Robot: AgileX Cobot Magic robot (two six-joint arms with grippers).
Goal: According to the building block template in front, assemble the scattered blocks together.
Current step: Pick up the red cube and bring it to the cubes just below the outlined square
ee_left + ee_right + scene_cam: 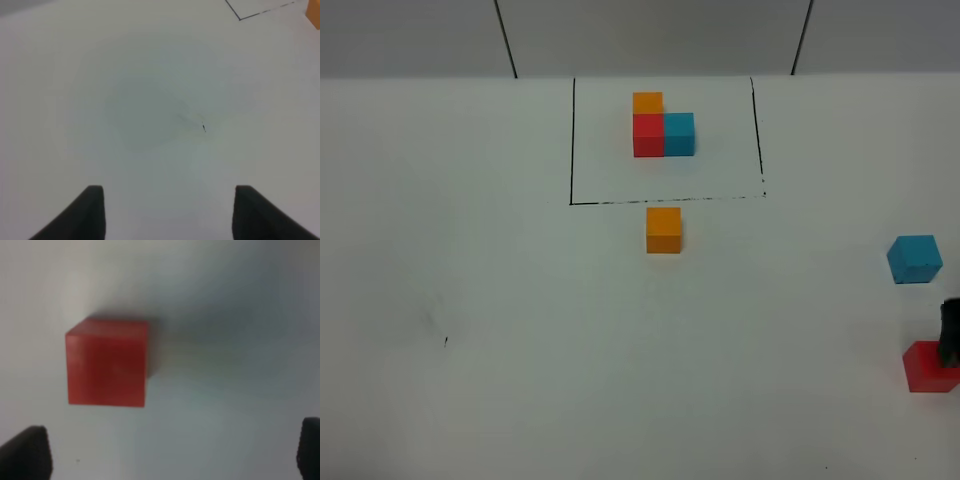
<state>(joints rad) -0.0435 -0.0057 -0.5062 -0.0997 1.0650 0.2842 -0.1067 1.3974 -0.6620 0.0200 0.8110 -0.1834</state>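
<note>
**Item 1. Left pincer** (167, 215). We record its fingers apart with nothing between them, over bare tabletop (470, 300). It does not show in the high view.

**Item 2. Building block template** (662, 128). It sits at upper centre of the high view, inside the black frame line (572, 140). We read an L: orange above red in the frame, and teal-blue touching red's right side. One arm runs up the frame and the other runs right. Neither arm is the longer.

**Item 3. Orange block** (663, 229). It lies at centre, just below the frame's lower line and well apart from the other loose blocks. Its faces are square to that line. It is a cube, so we list no long axis.

**Item 4. Teal-blue block** (914, 259). It lies at the right edge, turned a little off square.

**Item 5. Red block** (930, 368). It lies at the lower right edge, below the teal-blue block and not touching it. It is close to square with the picture.

**Item 6. Right pincer** (950, 335). Its fingers are wide apart and grip nothing. In its wrist view the red block lies ahead of the fingertips, not between them.

**Step in hand, as we judge it:** the approach to pick up the red block.

**Next move:**
- Bring the fingers astride two opposite flat faces of the red block.
- Lower, then close on it.
- Carry it to touch the orange block's lower side.
- The teal-blue block then goes against red's right side.
</note>
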